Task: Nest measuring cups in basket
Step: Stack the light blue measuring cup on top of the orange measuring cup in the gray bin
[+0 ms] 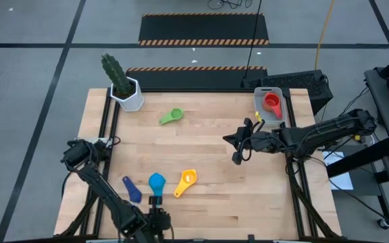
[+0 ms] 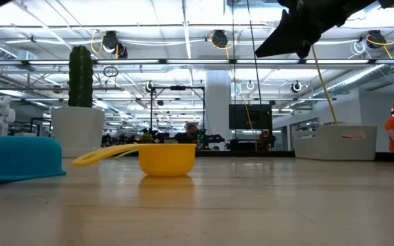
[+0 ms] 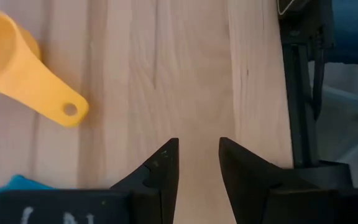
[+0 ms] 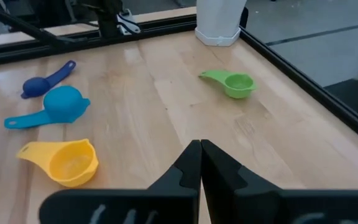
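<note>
The right gripper (image 1: 236,150) hangs above the table's middle-right with its fingers pressed together, holding nothing. At its 2 o'clock in the high view stands the basket (image 1: 280,116), a red cup (image 1: 271,102) inside it. The green cup (image 1: 171,116) lies at 10 o'clock, handle toward 8. The left gripper (image 3: 199,163), fingers apart and empty, waits at the near edge. Ahead lie the yellow cup (image 1: 187,180), handle toward 7, the light blue cup (image 1: 157,182), bowl down, handle toward 6, and the dark blue cup (image 1: 132,188), long axis running 11 to 5.
</note>
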### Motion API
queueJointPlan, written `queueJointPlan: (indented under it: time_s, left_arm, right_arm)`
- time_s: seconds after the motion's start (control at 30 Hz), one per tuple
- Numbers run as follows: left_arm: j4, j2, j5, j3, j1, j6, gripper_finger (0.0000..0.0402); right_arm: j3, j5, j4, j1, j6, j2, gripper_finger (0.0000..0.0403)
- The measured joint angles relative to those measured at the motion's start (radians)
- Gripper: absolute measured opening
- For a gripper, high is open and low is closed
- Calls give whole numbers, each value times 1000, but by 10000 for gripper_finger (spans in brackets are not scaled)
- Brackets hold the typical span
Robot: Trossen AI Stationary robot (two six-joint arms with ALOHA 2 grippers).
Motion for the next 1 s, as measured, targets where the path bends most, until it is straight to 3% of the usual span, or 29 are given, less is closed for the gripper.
queueJointPlan:
  time_s: [0.27, 0.67, 1.0]
  left_arm:
    - [-1, 0, -96, 0, -36, 50, 126]
    - [-5, 74, -218, 0, -64, 53, 221]
    - [-78, 102, -242, 0, -74, 9, 210]
  right_arm:
    - [-16, 0, 7, 0, 73, 0, 2]
    - [-42, 1, 7, 0, 74, 0, 2]
    - [-43, 1, 7, 0, 41, 0, 2]
